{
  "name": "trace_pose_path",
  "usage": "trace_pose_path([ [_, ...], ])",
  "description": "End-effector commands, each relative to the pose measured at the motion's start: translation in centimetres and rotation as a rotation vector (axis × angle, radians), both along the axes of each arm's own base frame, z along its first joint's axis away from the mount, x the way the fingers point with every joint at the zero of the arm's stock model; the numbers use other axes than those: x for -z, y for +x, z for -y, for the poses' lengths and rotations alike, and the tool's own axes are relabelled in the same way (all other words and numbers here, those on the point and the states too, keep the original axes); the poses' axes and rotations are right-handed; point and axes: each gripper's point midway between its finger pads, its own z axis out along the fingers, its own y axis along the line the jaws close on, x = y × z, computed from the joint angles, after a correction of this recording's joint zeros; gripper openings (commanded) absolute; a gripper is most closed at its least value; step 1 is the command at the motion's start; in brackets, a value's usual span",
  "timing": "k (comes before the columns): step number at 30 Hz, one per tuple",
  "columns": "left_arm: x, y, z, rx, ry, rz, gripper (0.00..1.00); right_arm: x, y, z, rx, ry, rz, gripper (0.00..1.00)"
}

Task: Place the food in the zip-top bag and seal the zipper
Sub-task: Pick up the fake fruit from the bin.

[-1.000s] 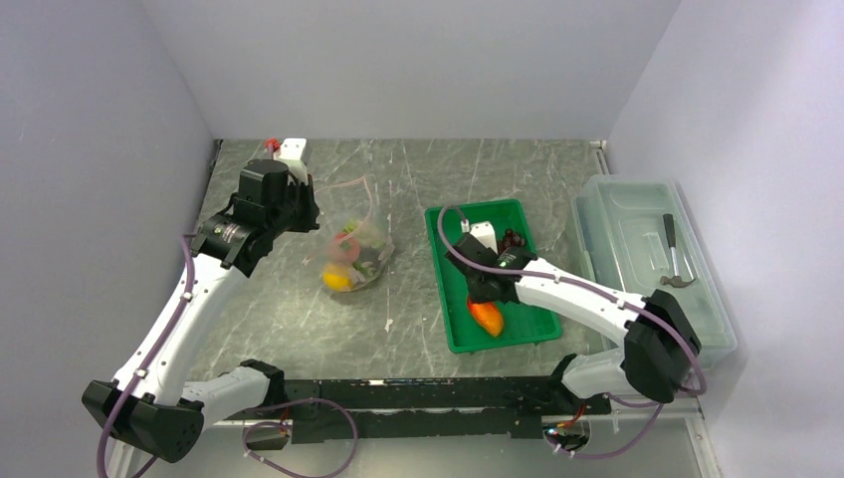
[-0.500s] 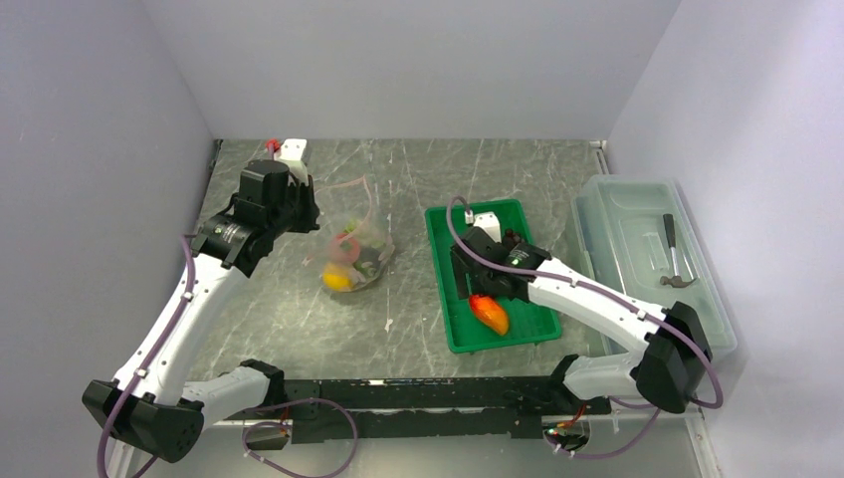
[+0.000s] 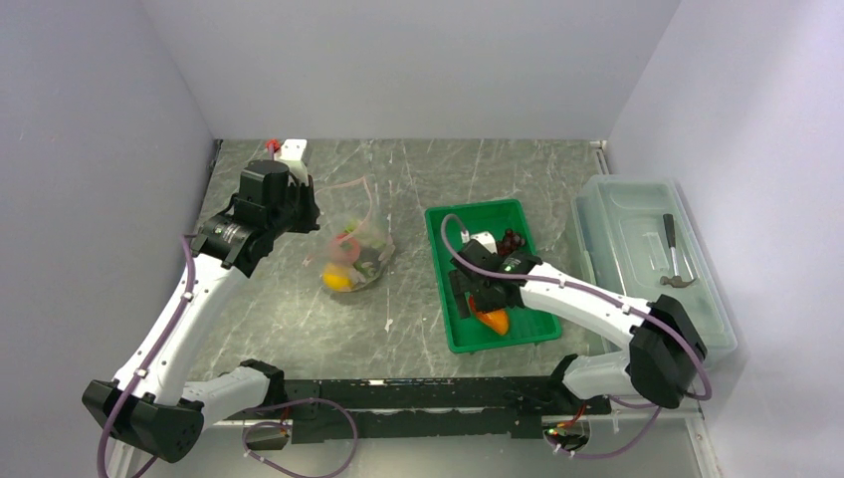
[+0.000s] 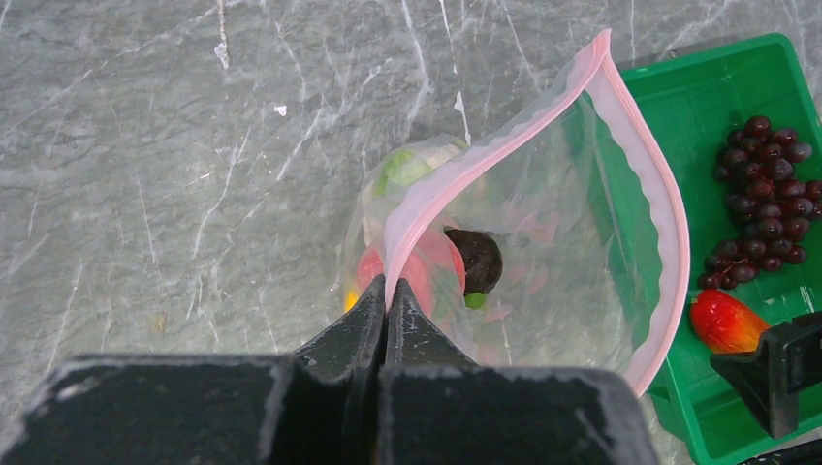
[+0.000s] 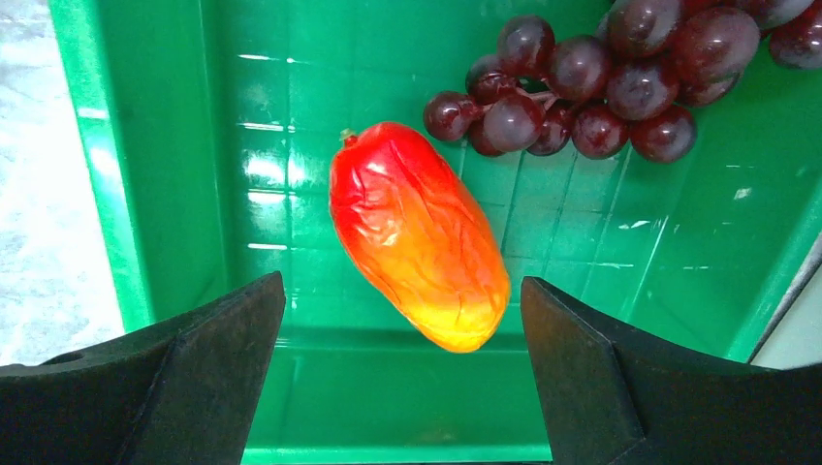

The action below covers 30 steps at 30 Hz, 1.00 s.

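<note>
My left gripper (image 4: pixel 386 291) is shut on the pale pink zipper (image 4: pixel 649 194) of the zip-top bag (image 3: pixel 356 249) and holds its mouth open above the table. Inside the bag lie pieces of the food: a dark round fruit (image 4: pixel 477 260), lettuce (image 4: pixel 407 167) and a yellow lemon (image 3: pixel 336 280). My right gripper (image 5: pixel 399 286) stands open just above the red-orange fruit (image 5: pixel 417 247), one finger on each side, not touching it. That fruit lies in the green tray (image 5: pixel 145 194) beside the grape bunch (image 5: pixel 601 77).
A large clear lidded box (image 3: pixel 647 259) with a grey hammer (image 3: pixel 675 261) on it stands at the right. A small white camera (image 3: pixel 292 149) sits on my left gripper. Grey walls enclose the table on three sides.
The right gripper has opened wide and shifted within the tray, now straddling the red-orange fruit. The left arm and the bag have not moved.
</note>
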Motion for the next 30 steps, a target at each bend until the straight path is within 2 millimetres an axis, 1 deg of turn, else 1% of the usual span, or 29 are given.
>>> trace_pose_path([
  [1,-1.4,0.0,0.3,0.026,-0.012,0.054,0.03,0.7,0.4,-0.5,-0.014,0.002,0.001,0.96],
  [8,-1.4,0.0,0.2,0.021,-0.010,0.057,0.03,2.1,1.2,-0.5,-0.012,-0.042,-0.011,0.98],
  [15,-1.3,0.0,0.2,0.022,-0.008,0.055,0.03,2.9,1.7,-0.3,-0.001,-0.082,-0.029,0.97],
  [20,-1.4,0.0,0.2,0.022,-0.008,0.056,0.03,3.3,1.5,0.4,0.027,-0.128,-0.048,0.92],
  [24,-1.4,0.0,0.2,0.023,-0.009,0.057,0.03,3.5,1.4,0.5,0.032,-0.132,-0.054,0.87],
  [30,-1.3,0.0,0.2,0.021,-0.008,0.055,0.03,3.3,1.6,0.4,0.035,-0.122,-0.042,0.73],
])
